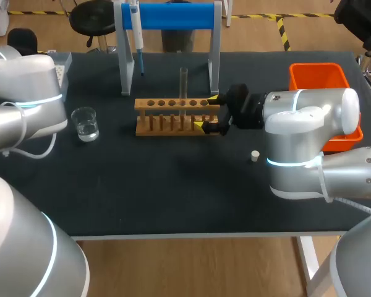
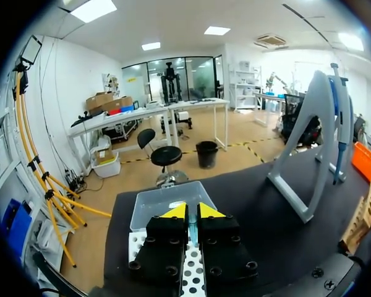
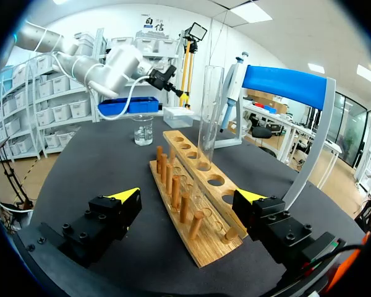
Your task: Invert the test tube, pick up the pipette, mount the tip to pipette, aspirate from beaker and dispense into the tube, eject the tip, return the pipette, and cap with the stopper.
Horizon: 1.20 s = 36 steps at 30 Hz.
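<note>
While your right gripper (image 1: 206, 112) sits at the end of the wooden rack (image 1: 173, 117), its fingers are spread wide. One yellow tip lies on each side of the rack and neither grips anything. You can see the test tube (image 1: 183, 83) standing upright, mouth up, in the third hole from that end.

The black table (image 1: 173, 198) carries the rest. The beaker (image 1: 85, 124) stands well left of the rack with clear liquid low in it. The small white stopper (image 1: 255, 156) lies alone on the mat, right of the rack and just in front of your right arm. The pipette (image 1: 136, 28) hangs on the blue-barred stand (image 1: 173, 15) behind the rack. An orange bin (image 1: 318, 67) sits at the far right corner.

Your left gripper (image 2: 187, 211) hovers at the table's left edge over a white perforated tip box (image 2: 194, 281), with a clear tray (image 2: 154, 201) just ahead of it. Its fingers are drawn together with only a thin slit between them, and you will see a thin clear item held there.
</note>
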{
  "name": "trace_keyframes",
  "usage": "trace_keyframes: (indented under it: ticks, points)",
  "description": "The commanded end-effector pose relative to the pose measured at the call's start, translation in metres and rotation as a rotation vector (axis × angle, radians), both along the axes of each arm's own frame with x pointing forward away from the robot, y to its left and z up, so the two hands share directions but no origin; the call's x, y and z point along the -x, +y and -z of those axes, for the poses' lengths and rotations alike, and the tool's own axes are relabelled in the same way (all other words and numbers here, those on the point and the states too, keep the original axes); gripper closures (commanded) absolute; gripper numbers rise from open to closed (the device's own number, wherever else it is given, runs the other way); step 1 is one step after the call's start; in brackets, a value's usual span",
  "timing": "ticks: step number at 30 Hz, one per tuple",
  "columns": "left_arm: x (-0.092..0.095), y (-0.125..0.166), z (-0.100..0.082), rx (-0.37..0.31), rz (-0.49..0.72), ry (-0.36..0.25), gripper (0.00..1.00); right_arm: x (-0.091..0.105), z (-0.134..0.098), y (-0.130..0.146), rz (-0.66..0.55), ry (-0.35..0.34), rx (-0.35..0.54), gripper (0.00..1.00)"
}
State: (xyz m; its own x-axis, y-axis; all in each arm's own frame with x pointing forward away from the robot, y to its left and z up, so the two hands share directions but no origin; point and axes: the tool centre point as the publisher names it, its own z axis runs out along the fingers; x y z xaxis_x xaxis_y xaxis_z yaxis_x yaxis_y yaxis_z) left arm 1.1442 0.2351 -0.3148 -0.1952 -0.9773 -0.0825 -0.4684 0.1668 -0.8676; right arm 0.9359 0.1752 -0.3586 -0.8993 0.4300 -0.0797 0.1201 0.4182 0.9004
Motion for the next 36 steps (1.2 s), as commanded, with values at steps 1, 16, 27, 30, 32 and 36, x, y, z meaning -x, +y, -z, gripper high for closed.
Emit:
trace_keyframes:
  ticks: [1,16,27,30,32,36]
  points:
    - [0.008,0.0,-0.007,-0.003,-0.003,-0.025,1.0,0.001,0.001,0.001,0.005,-0.003,0.0,0.0]
    - [0.041,-0.024,-0.048,-0.036,0.205,0.005,1.0,0.001,0.001,0.001,0.005,-0.003,0.0,0.0]
    - [0.055,-0.032,-0.058,-0.037,0.325,0.042,1.0,0.001,0.001,0.001,0.005,-0.003,0.0,0.0]
    - [0.055,-0.032,-0.058,-0.037,0.325,0.042,1.0,0.001,0.001,0.001,0.005,-0.003,0.0,0.0]
    - [0.055,-0.032,-0.058,-0.037,0.325,0.042,1.0,0.001,0.001,0.001,0.005,-0.003,0.0,0.0]
    - [0.055,-0.032,-0.058,-0.037,0.325,0.042,1.0,0.001,0.001,0.001,0.005,-0.003,0.0,0.0]
